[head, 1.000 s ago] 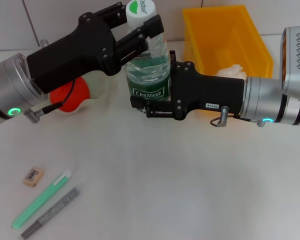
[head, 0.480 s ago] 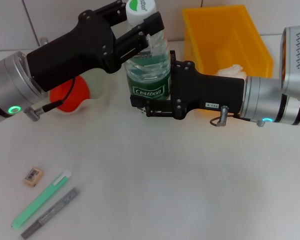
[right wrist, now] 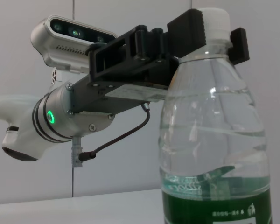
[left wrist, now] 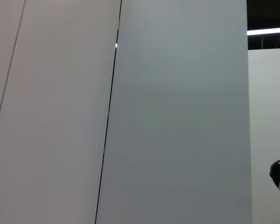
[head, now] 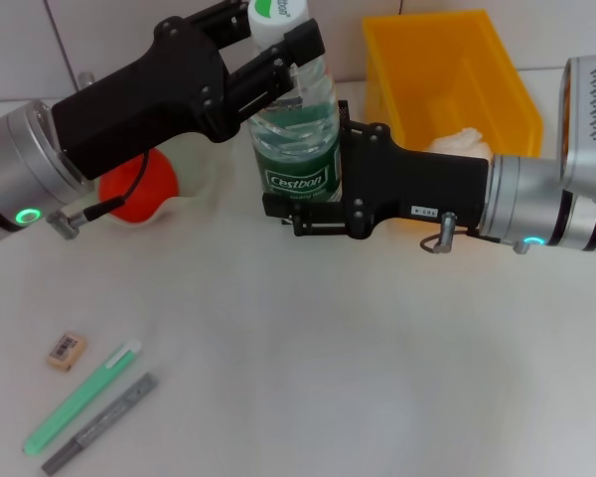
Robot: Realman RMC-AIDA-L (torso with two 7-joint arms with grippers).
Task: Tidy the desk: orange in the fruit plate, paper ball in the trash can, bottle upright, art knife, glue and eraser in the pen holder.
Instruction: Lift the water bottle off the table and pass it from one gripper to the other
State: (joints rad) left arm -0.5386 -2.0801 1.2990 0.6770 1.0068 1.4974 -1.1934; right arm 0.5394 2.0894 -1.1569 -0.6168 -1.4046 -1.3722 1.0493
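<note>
The clear bottle (head: 296, 139) with green liquid and a white cap is held upright in the air above the back centre of the desk. My left gripper (head: 286, 58) is shut on its neck just under the cap, also seen in the right wrist view as black fingers (right wrist: 186, 28) beside the bottle (right wrist: 210, 140). My right gripper (head: 300, 204) is shut on its labelled lower body. The orange (head: 137, 189) lies in the pale fruit plate (head: 201, 171) behind my left arm. The paper ball (head: 457, 145) rests in the yellow trash can (head: 497, 60). Eraser (head: 67, 350), green glue (head: 81, 397) and grey art knife (head: 101, 422) lie front left.
A mesh pen holder (head: 590, 109) stands at the back centre, behind my right arm. Both arms cross the back half of the desk. The left wrist view holds mostly wall panels.
The bottle has stayed in place between both grippers. The right gripper has stayed still. The small items at front left have not moved.
</note>
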